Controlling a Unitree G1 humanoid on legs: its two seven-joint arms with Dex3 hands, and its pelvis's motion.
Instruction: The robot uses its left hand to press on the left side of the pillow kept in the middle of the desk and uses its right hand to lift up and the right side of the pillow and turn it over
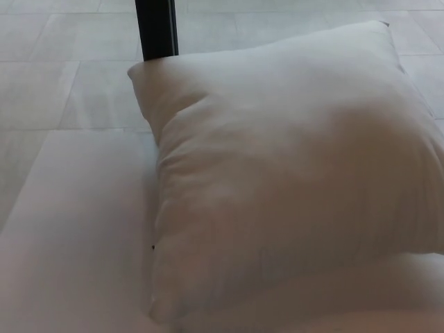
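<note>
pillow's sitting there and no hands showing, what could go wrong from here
The white pillow lies toward the right of the white desk, its right side running out of the head view. A lift there may start unseen, so the hold could be poor.

Its far edge sits by the desk's far edge near a black post. An unpinned flip could push it off onto the tiled floor or against that post.
</note>
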